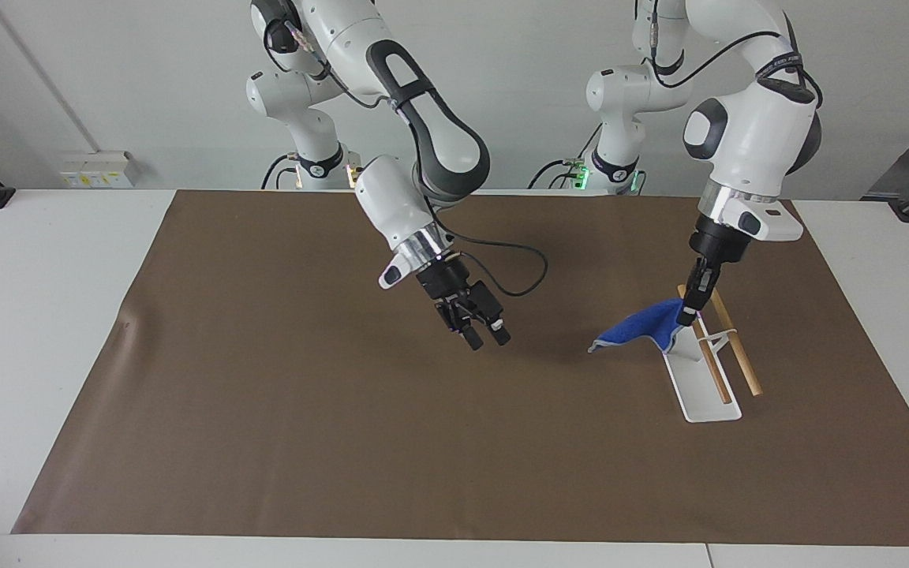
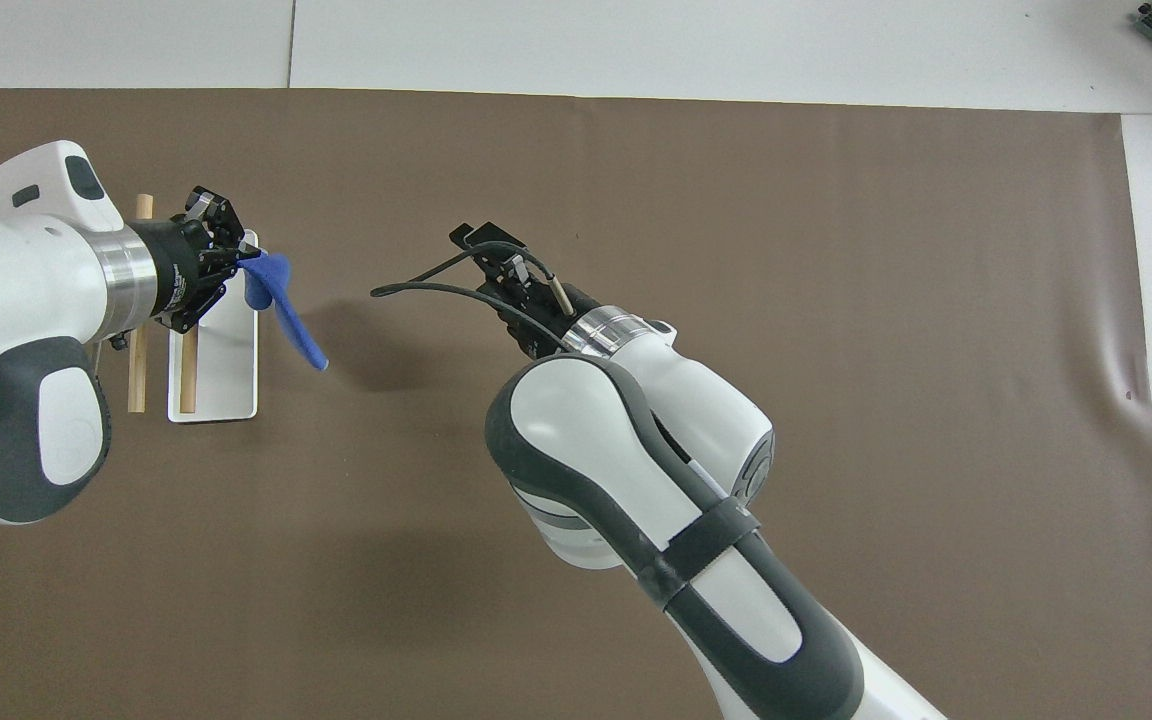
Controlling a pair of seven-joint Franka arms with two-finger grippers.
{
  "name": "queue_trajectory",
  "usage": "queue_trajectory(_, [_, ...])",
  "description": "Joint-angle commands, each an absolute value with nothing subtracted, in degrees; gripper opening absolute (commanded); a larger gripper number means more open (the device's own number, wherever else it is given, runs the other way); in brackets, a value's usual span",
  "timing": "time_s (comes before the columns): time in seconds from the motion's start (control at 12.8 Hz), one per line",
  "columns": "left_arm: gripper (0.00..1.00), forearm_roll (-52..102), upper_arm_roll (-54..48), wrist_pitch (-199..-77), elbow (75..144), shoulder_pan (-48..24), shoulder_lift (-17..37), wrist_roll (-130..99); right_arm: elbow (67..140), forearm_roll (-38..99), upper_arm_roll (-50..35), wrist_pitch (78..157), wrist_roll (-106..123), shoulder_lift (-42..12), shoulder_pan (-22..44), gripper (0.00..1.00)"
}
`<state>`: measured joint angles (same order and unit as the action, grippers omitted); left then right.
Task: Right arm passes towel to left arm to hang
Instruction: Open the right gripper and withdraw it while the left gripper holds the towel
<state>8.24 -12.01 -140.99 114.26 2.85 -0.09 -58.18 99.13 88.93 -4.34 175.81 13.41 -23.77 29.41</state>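
Observation:
My left gripper [image 1: 688, 314] is shut on one corner of the blue towel [image 1: 644, 327], just over the end of the rack farthest from the robots. The towel hangs from that corner and slopes down toward the middle of the mat. In the overhead view the towel [image 2: 281, 305] trails from the left gripper [image 2: 236, 262]. My right gripper [image 1: 488, 339] is open and empty, up in the air over the middle of the mat, well apart from the towel. It also shows in the overhead view [image 2: 471, 238], with its black cable looping at the wrist.
The rack has a white base plate [image 1: 703, 402] and two wooden rods [image 1: 741, 363] side by side, toward the left arm's end of the table. It also shows in the overhead view [image 2: 226, 390]. A brown mat [image 1: 265, 394] covers the white table.

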Motion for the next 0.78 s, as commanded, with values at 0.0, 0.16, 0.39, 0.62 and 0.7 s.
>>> queue_trajectory(0.0, [0.0,9.1,-10.9,-141.9,112.4,3.6,1.4,-51.4,101.9,79.5,-4.9,173.9,15.2,-22.7,25.4,1.0])
queue_trajectory(0.16, [0.0,9.4,-10.0,-142.2,111.6,3.7,1.9,-47.4,102.6,70.3,-4.7,170.1,15.2,-22.7,21.4,1.0])
queue_trajectory(0.39, [0.0,9.4,-9.1,-142.9,110.2,3.9,3.0,-44.7,102.7,55.9,-4.4,164.2,15.2,-22.6,15.7,1.0])
queue_trajectory(0.62, [0.0,9.3,-6.6,-142.7,109.6,4.0,3.7,-41.2,101.8,36.0,-2.7,154.4,15.1,-22.2,9.8,1.0])
queue_trajectory(0.7, [0.0,9.3,-5.6,-142.2,109.7,4.0,3.7,-39.9,101.4,30.6,-1.5,150.2,14.9,-21.1,8.7,1.0])
